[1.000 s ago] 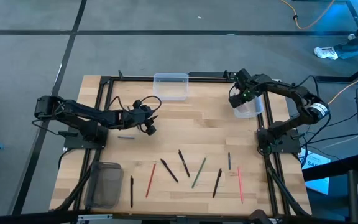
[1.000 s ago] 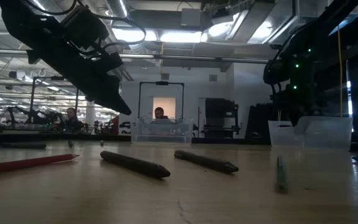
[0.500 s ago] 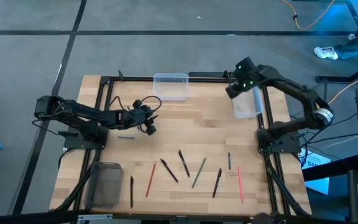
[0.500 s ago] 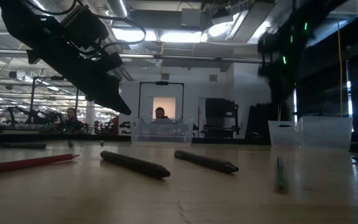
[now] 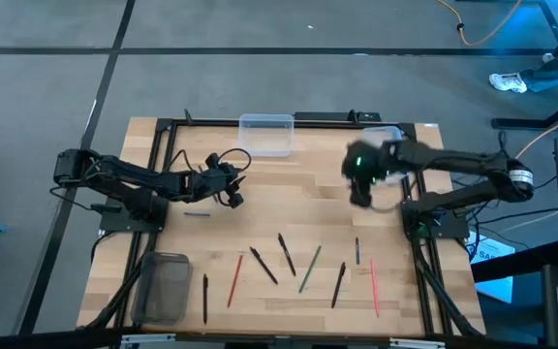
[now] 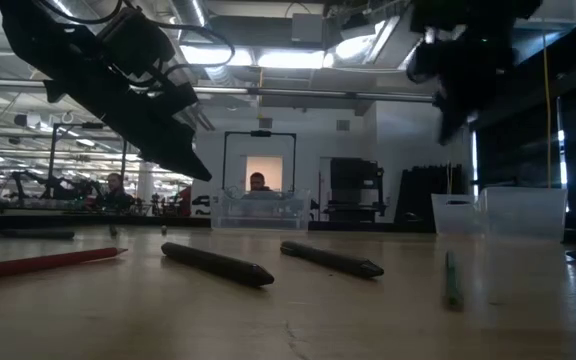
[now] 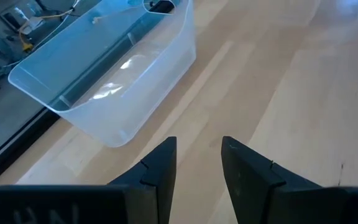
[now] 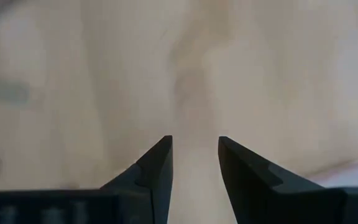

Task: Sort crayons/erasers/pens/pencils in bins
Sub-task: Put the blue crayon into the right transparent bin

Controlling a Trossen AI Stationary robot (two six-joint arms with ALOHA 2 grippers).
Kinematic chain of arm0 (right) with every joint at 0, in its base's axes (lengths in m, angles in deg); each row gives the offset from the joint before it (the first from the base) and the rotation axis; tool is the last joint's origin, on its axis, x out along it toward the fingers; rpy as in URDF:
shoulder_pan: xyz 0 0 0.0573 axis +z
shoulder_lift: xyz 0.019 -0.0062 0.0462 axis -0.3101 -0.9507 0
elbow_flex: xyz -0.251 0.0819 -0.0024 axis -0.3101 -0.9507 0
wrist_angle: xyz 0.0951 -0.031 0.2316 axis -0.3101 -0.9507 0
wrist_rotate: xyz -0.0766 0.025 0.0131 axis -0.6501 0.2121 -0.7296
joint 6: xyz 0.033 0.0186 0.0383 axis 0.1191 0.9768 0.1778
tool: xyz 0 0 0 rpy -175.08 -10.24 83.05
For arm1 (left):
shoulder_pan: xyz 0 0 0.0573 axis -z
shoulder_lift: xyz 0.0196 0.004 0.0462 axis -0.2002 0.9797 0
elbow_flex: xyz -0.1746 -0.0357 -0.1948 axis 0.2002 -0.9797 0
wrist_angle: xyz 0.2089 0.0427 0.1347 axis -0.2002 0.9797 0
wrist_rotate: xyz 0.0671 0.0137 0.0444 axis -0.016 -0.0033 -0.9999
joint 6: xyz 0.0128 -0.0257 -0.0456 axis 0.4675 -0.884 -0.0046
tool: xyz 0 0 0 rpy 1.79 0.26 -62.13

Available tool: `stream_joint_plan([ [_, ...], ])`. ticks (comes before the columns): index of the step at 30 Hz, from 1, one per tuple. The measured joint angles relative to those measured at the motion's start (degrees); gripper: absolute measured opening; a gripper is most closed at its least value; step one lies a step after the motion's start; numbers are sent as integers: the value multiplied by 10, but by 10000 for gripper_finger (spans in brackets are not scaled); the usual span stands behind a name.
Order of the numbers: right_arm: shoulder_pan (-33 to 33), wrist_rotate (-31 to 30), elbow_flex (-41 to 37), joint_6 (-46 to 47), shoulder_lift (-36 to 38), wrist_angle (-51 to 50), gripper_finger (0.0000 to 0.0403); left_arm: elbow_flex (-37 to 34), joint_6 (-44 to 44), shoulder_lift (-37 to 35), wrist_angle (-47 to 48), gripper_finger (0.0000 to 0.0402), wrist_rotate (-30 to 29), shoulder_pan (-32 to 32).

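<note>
Several pens and pencils lie flat in a row near the table's front edge: black pens, a red pencil, a green pencil and a pink one. One clear bin stands at the far middle. Another clear bin is at the far right, partly under my right arm. A dark bin sits at the near left. My left gripper hangs open left of centre, facing the far clear bin, with nothing between its fingers. My right gripper is open and empty above bare wood right of centre.
A small blue thing lies on the wood just near of my left gripper. A black metal frame runs along the table's left, far and right sides. Bare wood lies between the two grippers.
My right gripper has swung away from above the right clear bin, toward the table's middle and near edge, rising as it went. It now points down at bare wood. The left arm and every pen, pencil and bin have stayed where they were.
</note>
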Motion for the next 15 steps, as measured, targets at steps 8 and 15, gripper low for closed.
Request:
stream_joint_plan([
  [8,130,83,-19,-98,-85,1,134,0,24,0,-44,120,-3,-3],
  [15,211,84,-19,-229,-182,-36,134,0,37,0,-57,120,-3,-6],
])
